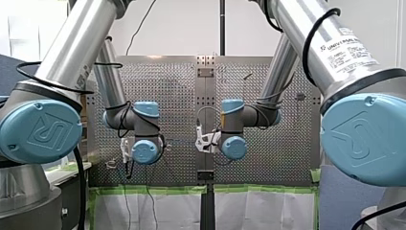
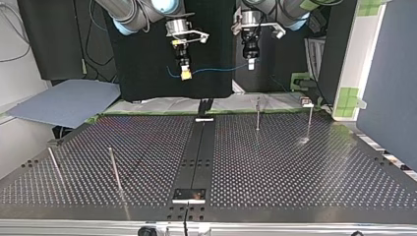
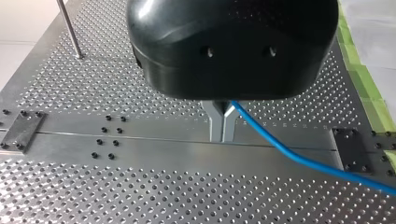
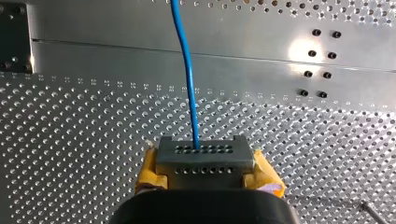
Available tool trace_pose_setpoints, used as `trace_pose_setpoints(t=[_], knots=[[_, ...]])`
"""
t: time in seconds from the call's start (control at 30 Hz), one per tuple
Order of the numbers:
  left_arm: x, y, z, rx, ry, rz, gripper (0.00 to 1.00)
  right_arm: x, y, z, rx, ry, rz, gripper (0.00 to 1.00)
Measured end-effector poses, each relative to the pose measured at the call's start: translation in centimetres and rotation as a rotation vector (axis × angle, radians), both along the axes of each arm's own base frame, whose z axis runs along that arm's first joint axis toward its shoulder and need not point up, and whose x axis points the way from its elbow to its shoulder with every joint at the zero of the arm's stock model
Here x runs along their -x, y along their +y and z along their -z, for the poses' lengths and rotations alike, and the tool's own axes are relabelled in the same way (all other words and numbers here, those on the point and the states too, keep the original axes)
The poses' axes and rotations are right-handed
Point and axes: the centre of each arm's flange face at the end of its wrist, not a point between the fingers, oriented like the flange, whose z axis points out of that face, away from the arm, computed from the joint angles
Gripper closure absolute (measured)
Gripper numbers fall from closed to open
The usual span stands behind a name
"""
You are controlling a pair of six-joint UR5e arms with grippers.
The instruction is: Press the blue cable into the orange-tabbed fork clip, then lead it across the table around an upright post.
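Blue cable (image 2: 216, 69): thin, bright blue. Top view shows it slung in a shallow sag in mid-air btwn the two tools, well above the perforated metal desk (image 2: 295, 162). My right tool (image 2: 186, 73), yellow pads, has it at that view's left w/ a short tail beyond; my left tool (image 2: 251, 64) is at its right. Four upright posts (image 2: 257, 113) stand on the desk, black backdrop behind.

Front view: cable barely shows, maybe a faint line by the wrists. Green tape (image 1: 153, 189) edges the desk.

Left wrist view: metal fingers (image 3: 215, 123) pinched shut on the cable, which trails sideways over the centre rail (image 3: 140, 140).

Right wrist view: pads (image 4: 149, 172) clamped on it, and it runs straight ahead.
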Motion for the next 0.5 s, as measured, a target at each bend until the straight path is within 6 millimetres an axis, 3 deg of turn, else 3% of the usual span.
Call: trace_pose_setpoints(t=[0.5], knots=[[2.5,1.6,0.3,-0.026,0.034,0.037,1.0,-3.9,2.7,4.2,-0.051,0.062,0.008,1.0]])
